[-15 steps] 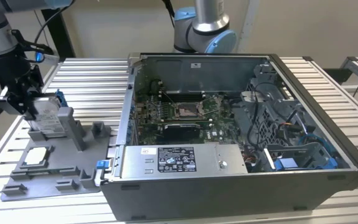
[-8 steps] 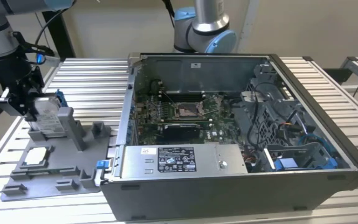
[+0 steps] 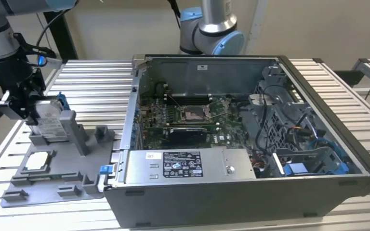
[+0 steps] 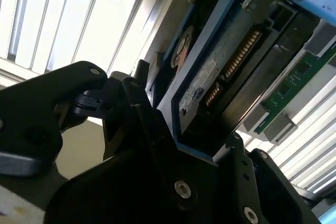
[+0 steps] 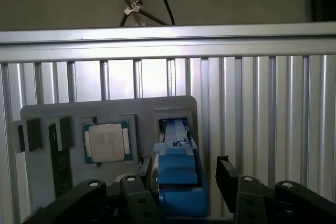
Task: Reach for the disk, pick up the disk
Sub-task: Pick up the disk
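Note:
The disk is a silver drive with a white label in a bright blue bracket, standing on edge in a slot of the grey fixture at the exterior view's left. My gripper is down over it, one black finger on each side. In the first wrist view the blue bracket of the disk sits between the fingers, touching one and a small gap from the other. In the second wrist view the disk shows its connector edge inside the gripper. The gripper is open around the disk.
A small square silver chip and a green memory stick lie in the same fixture. An open computer case stands close on the exterior view's right of the fixture. A second arm's base rises behind the case. The table is slatted metal.

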Controlling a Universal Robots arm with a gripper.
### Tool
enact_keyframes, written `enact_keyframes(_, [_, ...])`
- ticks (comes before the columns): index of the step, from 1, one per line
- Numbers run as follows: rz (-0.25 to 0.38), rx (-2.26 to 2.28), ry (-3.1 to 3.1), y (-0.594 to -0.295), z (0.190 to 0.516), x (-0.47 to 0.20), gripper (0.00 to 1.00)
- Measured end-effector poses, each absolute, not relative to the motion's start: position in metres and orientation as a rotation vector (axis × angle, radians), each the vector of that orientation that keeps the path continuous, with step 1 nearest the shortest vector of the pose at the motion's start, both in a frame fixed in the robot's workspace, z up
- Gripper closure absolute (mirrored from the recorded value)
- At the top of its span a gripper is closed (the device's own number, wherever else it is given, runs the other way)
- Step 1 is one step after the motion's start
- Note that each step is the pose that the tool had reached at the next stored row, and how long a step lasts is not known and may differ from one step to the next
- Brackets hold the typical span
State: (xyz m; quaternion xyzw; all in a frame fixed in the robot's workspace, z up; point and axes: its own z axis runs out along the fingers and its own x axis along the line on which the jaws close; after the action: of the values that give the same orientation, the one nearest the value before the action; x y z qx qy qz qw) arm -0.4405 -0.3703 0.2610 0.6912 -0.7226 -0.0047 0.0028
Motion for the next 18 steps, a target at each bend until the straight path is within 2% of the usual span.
enact_keyframes(3, [-0.015,2.168,-2.266,-0.3703,0.2609,-0.4405,0.00])
enact_keyframes(4, [-0.015,2.168,-2.266,-0.3703,0.2609,-0.4405,1.00])
enact_keyframes(18, [-0.015,2.168,-2.266,-0.3703,0.2592,-0.4405,1.00])
